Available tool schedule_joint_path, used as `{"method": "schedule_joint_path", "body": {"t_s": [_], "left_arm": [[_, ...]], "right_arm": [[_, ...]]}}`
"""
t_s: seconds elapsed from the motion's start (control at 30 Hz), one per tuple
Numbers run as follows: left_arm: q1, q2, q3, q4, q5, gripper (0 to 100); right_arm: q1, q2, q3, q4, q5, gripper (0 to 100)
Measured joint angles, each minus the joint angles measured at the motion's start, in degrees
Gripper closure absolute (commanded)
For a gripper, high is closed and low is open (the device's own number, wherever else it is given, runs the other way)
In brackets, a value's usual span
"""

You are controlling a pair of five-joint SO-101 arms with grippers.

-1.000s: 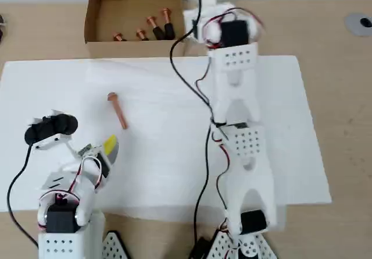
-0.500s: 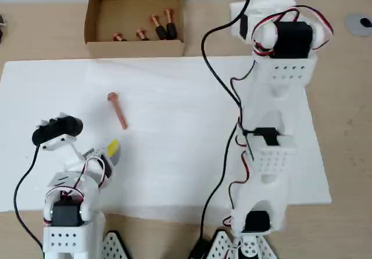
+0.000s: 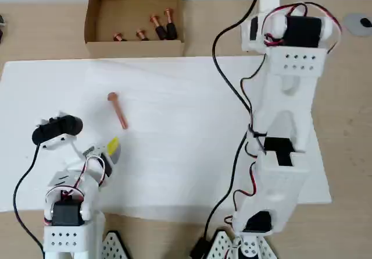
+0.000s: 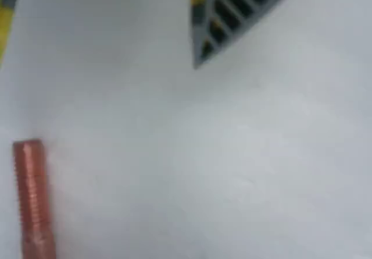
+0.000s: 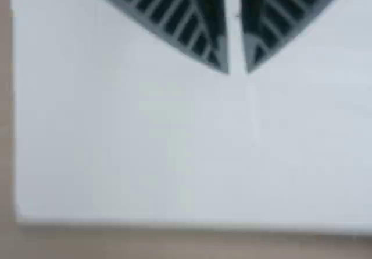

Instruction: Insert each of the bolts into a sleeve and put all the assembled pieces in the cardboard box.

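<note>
Yellow-tipped, my left gripper (image 3: pixel 103 149) sits low at the near left of the white sheet (image 3: pixel 174 171), its claw spread wide. In the left wrist view one ribbed finger (image 4: pixel 232 14) is far from the yellow sliver of the other, and nothing lies between them. Just beyond it and slightly to the right lies the one loose bolt (image 3: pixel 118 110), bare copper, flat on the sheet. Its flat head points away from me and its threaded end is towards the gripper, close to it but not touching. I judge it to be light and fully rigid, so squeezing won't hurt it. The round shank is smooth enough to roll or skid on the paper if a finger nudges it off-centre. I would take it across the shank, jaws square to its length, nearer the head than the threads, which leaves the threaded end free to enter a sleeve. Farther back, the cardboard box (image 3: pixel 93 20) rests on the wooden table (image 3: pixel 343 125) against the sheet's far edge. It holds four assembled pieces (image 3: pixel 156 27) in a row along its near wall. Over on the right, my right arm stretches up the sheet's right side. Its gripper (image 5: pixel 235 70) hangs above bare paper near an edge, jaws drawn together to a hairline slit and holding nothing.
</note>
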Motion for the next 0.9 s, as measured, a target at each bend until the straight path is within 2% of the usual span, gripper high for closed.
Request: {"method": "schedule_joint_path", "body": {"t_s": [0.3,0.9], "left_arm": [[0.00,0.00,0.00,0.00,0.00,77],[0.00,0.00,0.00,0.00,0.00,77]], "right_arm": [[-2.02,0.00,18.99,0.00,-0.09,98.7],[-2.99,0.00,34.90,0.00,-0.09,98.7]]}}
